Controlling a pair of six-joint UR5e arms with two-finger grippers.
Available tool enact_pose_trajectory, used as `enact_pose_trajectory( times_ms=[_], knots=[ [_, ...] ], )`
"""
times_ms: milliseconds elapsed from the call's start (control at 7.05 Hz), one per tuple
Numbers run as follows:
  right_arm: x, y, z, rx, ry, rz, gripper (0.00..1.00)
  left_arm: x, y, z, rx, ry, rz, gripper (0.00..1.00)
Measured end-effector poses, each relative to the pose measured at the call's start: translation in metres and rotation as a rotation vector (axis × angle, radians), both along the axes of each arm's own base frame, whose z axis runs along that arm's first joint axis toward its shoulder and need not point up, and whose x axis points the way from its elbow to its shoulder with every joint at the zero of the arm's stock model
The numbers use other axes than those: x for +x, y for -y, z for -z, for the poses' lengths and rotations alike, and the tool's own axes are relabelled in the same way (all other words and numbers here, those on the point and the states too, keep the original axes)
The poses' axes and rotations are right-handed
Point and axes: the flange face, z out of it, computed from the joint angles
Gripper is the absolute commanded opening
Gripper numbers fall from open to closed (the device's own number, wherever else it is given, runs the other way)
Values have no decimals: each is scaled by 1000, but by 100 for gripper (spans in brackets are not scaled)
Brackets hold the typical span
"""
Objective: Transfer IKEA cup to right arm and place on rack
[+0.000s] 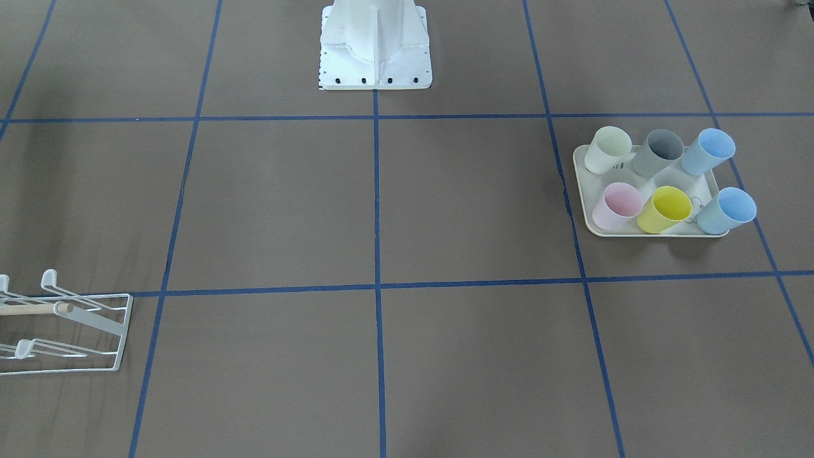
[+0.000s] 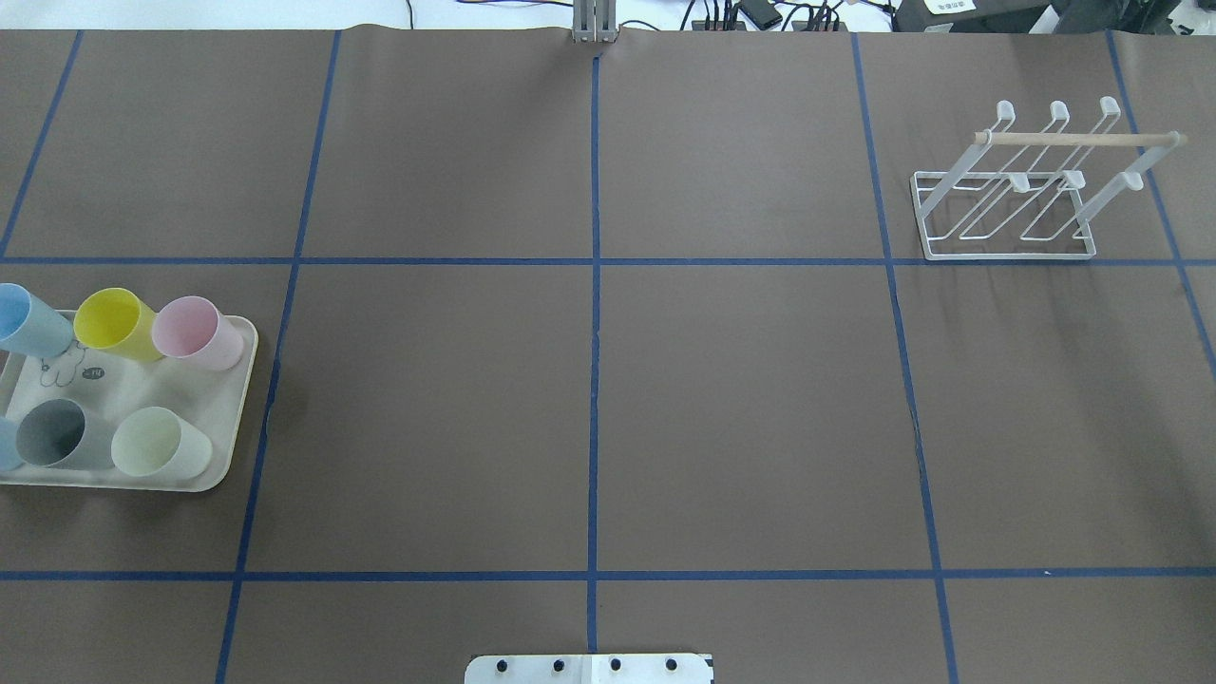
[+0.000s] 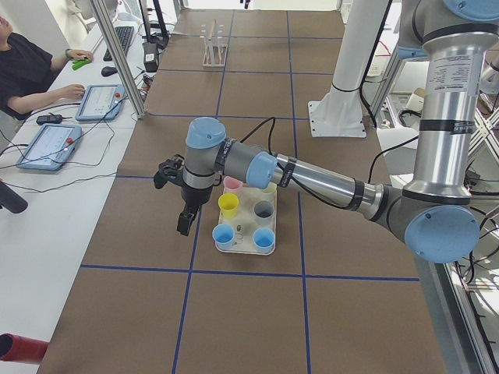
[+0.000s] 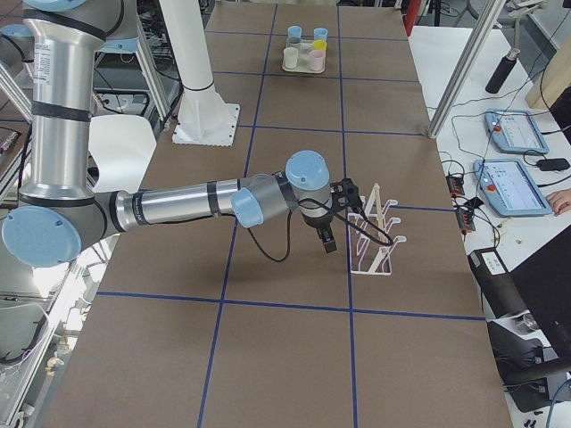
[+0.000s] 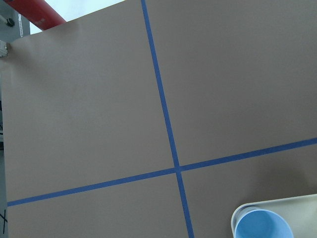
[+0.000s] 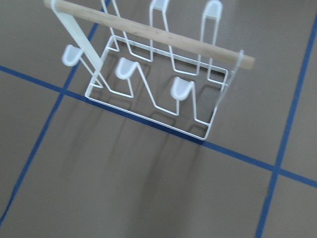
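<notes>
While the left claw (image 3: 185, 222) hangs just beside the tray (image 2: 114, 385) where six cups (image 2: 195, 332) stand, the right claw (image 4: 327, 241) hangs near the rack (image 2: 1073, 139) on the table (image 2: 741, 399). Whether either claw is open cannot be told.

A cream tray (image 2: 128, 385) lies at the left edge of the brown table (image 2: 741, 399), which is crossed by blue tape lines (image 2: 594, 380). Two tablets (image 3: 48, 145) lie on a white side bench (image 3: 35, 234) near a person (image 3: 19, 66).
</notes>
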Motion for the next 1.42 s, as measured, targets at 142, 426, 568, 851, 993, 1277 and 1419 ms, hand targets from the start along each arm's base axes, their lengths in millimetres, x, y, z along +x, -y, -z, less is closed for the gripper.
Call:
enact_pose_trajectory(
  times_ms=[142, 426, 568, 851, 993, 1277, 1419],
  knots=[
    [-26, 10, 25, 15, 31, 8, 100, 7, 0, 7, 29, -32, -16, 100],
    [-104, 39, 98, 29, 112, 53, 99, 38, -1, 16, 83, -87, -81, 100],
    [-154, 47, 144, 24, 157, 79, 99, 53, -4, 14, 83, -103, -97, 100],
    [-242, 43, 207, 46, 183, 111, 99, 69, -27, -13, 44, -139, -49, 100],
    [-290, 33, 229, 77, 165, 100, 99, 74, -44, -34, 29, -157, -26, 100],
    [-367, 11, 255, 127, 135, 94, 99, 80, -66, -90, 16, -185, 2, 100],
    [-390, 7, 264, 125, 138, 97, 99, 89, -71, -117, 17, -209, 17, 100]
  ],
)
